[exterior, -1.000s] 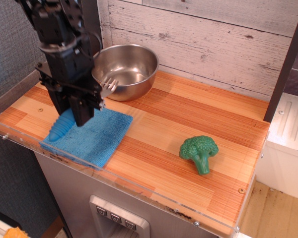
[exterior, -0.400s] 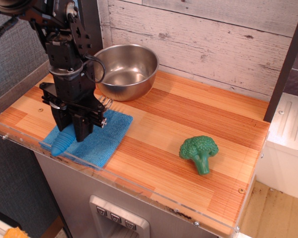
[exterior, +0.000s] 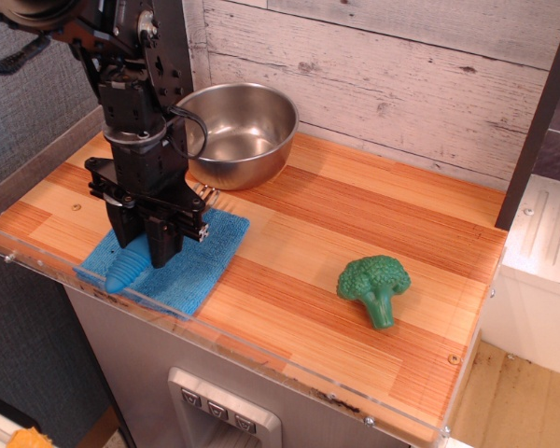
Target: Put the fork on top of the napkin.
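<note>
The fork lies aslant over the blue terry napkin (exterior: 201, 259) at the front left of the counter. Its ribbed blue handle (exterior: 131, 268) points to the napkin's front left corner. Its silver tines (exterior: 205, 193) stick out behind the gripper, near the bowl. My gripper (exterior: 146, 252) points down over the napkin and is shut on the fork's middle, with the fingers on either side of the handle. The handle end looks to be resting on or just above the cloth. The part of the fork between the fingers is hidden.
A steel bowl (exterior: 235, 131) stands just behind the napkin against the wooden wall. A green toy broccoli (exterior: 374, 286) lies at the front right. The counter's front edge has a clear plastic lip (exterior: 261, 359). A dark post (exterior: 539, 112) stands at the right.
My gripper has come down and slightly forward with the fork. The fork's tines have dropped from bowl-rim height closer to the counter, and the handle has sunk toward the napkin.
</note>
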`<state>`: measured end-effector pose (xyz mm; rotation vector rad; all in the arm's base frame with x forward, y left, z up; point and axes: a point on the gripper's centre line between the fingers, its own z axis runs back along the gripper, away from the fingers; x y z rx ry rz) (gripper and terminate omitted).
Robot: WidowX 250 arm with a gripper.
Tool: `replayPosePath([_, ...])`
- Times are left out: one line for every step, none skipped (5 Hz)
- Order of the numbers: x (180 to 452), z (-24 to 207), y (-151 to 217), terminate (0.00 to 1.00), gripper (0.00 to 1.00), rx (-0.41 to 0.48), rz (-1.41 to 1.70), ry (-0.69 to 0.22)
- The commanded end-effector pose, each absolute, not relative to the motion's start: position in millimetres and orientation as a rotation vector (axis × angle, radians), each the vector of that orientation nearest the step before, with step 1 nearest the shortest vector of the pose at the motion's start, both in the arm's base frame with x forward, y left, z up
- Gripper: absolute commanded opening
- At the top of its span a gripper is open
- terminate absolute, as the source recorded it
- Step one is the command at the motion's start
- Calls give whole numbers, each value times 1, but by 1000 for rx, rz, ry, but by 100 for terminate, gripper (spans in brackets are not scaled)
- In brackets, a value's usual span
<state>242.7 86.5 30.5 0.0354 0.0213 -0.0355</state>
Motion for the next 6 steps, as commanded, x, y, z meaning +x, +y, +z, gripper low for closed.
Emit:
replayPosePath([247, 44, 90, 0, 100, 50, -57, -10])
replayPosePath([241, 63, 83, 0, 100, 36, -77, -56])
replayPosePath([235, 100, 69, 0, 100, 0, -105, -140])
replayPosePath([236, 116, 59, 0, 100, -15, -129, -190])
replayPosePath([241, 111, 57, 0, 100, -34, -150, -167])
replayPosePath([244, 108, 56, 0, 100, 3, -159, -127])
